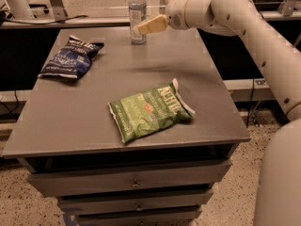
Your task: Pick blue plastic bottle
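Grey table [84, 121] with drawers [136, 182] beneath fills most of the view. Across its far right corner reaches the white arm [254, 32], elbow high and wrist pointing left. A green chip bag [149, 112] lies flat near the front, and a dark blue chip bag [70, 58] lies at the left, both well apart from the target. The blue plastic bottle [137, 13] stands upright at the far edge, cap on. The gripper [150, 25] hangs just beside the bottle's right flank, at about label height; it is spread wide open. A good grasp probably means coming in level, straddling the body below the cap and closing gently, since so slim and light a bottle would likely tip if nudged.
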`<state>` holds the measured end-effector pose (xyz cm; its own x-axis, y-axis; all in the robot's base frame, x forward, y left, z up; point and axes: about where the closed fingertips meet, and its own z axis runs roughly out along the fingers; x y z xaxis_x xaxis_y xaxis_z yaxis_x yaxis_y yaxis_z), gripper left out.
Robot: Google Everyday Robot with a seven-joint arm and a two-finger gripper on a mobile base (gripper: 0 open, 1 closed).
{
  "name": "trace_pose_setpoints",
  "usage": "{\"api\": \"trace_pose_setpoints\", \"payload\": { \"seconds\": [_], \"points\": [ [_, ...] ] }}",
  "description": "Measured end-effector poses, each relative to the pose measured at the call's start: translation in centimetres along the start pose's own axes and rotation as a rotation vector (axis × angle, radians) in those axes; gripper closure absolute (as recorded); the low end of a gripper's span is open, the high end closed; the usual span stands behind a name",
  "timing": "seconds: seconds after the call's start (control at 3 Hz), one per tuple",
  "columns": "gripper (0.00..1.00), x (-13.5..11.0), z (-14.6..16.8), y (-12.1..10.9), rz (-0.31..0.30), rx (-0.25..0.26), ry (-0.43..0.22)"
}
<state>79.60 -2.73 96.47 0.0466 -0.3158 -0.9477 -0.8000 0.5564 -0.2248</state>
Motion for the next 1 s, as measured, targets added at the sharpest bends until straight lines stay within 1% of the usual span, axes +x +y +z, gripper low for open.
{"api": "trace_pose_setpoints", "payload": {
  "seconds": [0.33,0.67,1.0],
  "points": [
    [0.0,-0.7,3.9,-3.0,0.009,0.061,-0.057],
    [0.0,-0.4,7.0,-4.8,0.014,0.092,-0.065],
    [0.0,0.5,9.5,-5.7,0.021,0.1,-0.047]
  ]
}}
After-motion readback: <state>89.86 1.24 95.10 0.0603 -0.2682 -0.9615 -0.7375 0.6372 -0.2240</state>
